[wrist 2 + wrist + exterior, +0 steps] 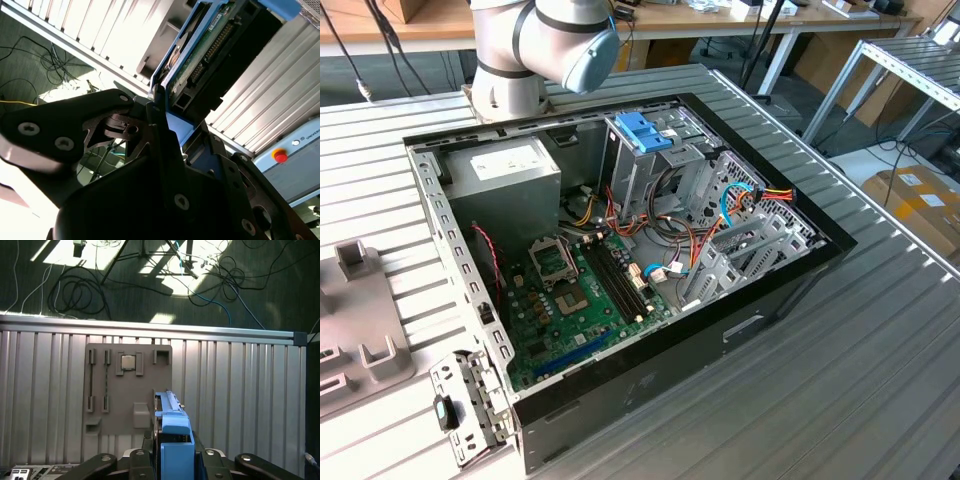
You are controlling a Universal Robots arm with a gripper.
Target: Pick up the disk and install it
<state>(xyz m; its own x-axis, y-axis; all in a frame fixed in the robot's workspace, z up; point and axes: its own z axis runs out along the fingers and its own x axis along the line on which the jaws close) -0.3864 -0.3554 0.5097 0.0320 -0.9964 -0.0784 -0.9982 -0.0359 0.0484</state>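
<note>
Gripper [174,452] | closed tight on disk [172,425] | disk clear of slatted table [240,390]

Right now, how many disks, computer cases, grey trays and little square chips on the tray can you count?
disk: 1
computer case: 1
grey tray: 1
square chip on the tray: 1
Total: 4
</note>
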